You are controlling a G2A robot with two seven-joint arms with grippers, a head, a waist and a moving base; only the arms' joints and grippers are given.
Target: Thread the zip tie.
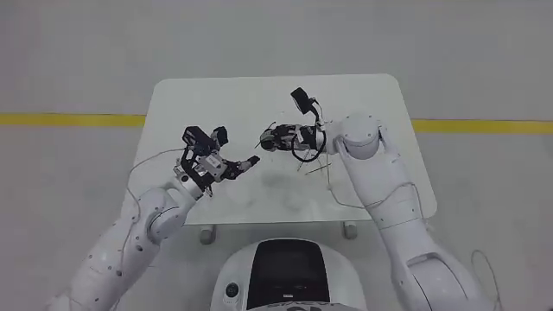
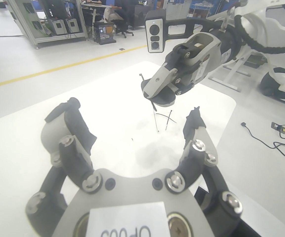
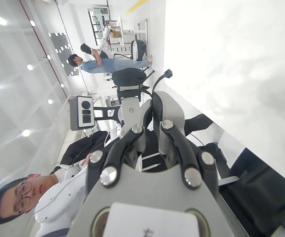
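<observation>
White tabletop (image 1: 216,104) lies under both of your arms, which come in from the near edge and meet over its middle. Their claws face each other, close but apart.

Your right gripper (image 2: 149,92) is pinched tight on the zip tie (image 3: 168,73). In the left wrist view the thin strip passes through the closed jaws. One short end pokes out above them and the other sticks out just below them. From the right wrist view the black tie curves up out of the closed fingers (image 3: 168,109) and ends in its small head. That wrist is rolled onto its side, so the tabletop stands like a wall beside the claw. The paler line below the strip in the left wrist view is another loose tie on the table.

Your left gripper (image 2: 133,107) is spread wide and holds nothing. Its two dark-padded fingers (image 2: 70,124) sit far apart, with bare table showing between them. It is held above the table, aimed at the right claw and the strip, and touches neither.

Two more loose ties (image 2: 167,119) lie crossed on the table, just past the lower end and below the right claw. In the top view they show as thin lines beside the right wrist.
</observation>
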